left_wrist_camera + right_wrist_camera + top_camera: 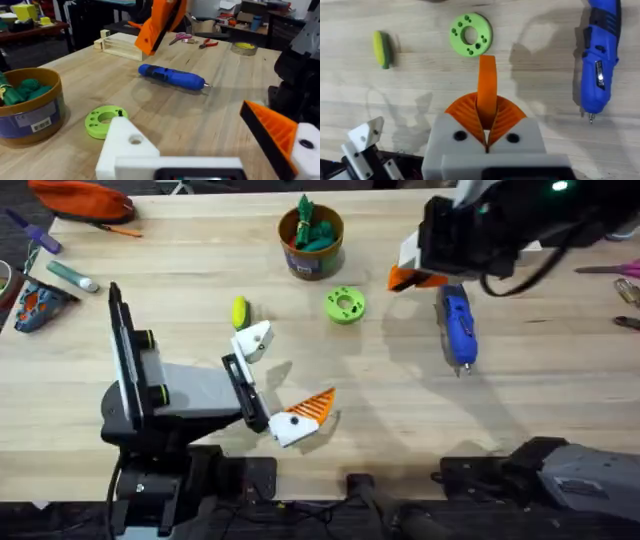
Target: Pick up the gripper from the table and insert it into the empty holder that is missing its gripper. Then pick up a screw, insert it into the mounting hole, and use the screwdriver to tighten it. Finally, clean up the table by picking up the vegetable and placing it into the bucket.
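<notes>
Overhead, the right gripper (412, 270) hangs at about two o'clock on the table, its orange pads pinched shut on the gripper (487, 90) — the small orange ribbed wedge sticks out from between the two pads in the right wrist view, pointing toward the green disc (345, 304). In the left wrist view the same wedge shows high above the wood, tilted, over the screwdriver (172, 77).

The left gripper (275, 380) lies low near the table's middle, at roughly seven o'clock from the green disc. Its two white fingers are spread well apart and hold nothing. One finger carries its orange pad (318, 404); the other is the bare holder (252, 340), a white angular mount. The mounting hole (135, 140) shows as a small dark round opening in that white plastic in the left wrist view.

The screwdriver (459, 326) lies flat on the wood at about three o'clock from the green disc, well apart from it, metal bit pointing toward the near edge of the table.

The vegetable (240, 312) — small, yellow-green — rests on the table at nine o'clock from the disc, just beyond the holder's tip, whether touching it I cannot tell. The bucket (311, 248) stands upright at about eleven o'clock from the disc, with dark green leafy toys (316, 230) inside.
</notes>
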